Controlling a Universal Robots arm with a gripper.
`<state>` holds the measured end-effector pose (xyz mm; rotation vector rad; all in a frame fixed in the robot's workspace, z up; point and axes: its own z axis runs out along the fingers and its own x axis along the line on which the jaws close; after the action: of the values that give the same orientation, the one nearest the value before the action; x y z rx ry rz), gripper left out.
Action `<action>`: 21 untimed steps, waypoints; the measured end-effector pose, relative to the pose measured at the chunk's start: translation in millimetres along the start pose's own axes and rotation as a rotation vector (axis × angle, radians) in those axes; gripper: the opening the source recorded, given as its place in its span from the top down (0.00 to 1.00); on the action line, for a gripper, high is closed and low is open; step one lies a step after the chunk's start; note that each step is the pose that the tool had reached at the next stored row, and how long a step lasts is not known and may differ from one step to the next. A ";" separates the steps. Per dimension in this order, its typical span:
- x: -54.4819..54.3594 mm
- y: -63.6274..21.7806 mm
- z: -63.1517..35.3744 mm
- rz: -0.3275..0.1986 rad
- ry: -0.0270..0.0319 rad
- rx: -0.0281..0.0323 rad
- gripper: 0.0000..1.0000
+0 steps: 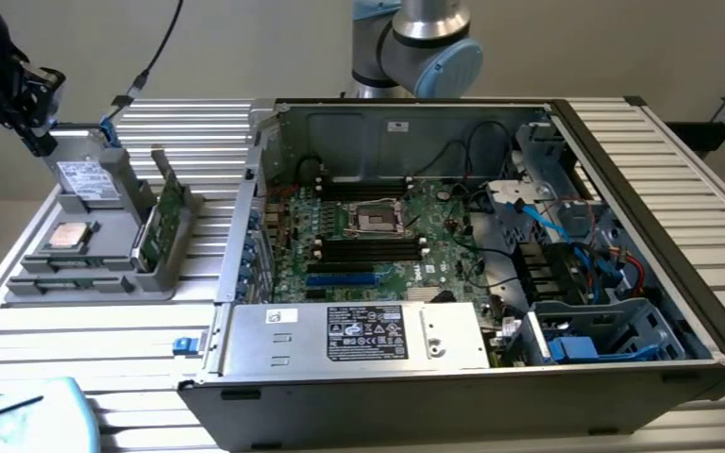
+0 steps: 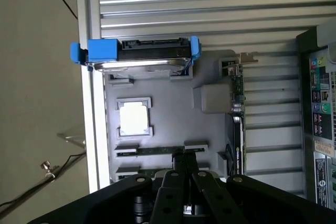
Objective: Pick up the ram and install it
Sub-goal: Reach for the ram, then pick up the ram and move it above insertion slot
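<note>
Two thin rams sit edgewise in the tray (image 2: 173, 124); likely light, stiff, fragile, so pinch one by its flat faces mid-length. The gripper (image 2: 184, 155) hovers above, closed, empty.

Ribbed silver aluminium table (image 1: 35, 330); plain grey plastic tray (image 2: 173, 124); long narrow green circuit-board ram (image 2: 157, 151); bright blue plastic drive brackets (image 2: 102, 51); green motherboard (image 1: 445, 236), black-slotted.
</note>
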<state>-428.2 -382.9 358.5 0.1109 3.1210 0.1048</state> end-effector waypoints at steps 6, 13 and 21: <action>0.0 0.0 0.0 0.000 0.0001 0.0000 0.89; 1.0 -0.1 0.5 -0.023 0.0018 -0.0004 0.89; 1.1 -0.2 2.1 -0.168 0.0155 -0.0025 0.89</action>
<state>-429.2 -382.9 356.4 -0.1528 3.1290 0.1073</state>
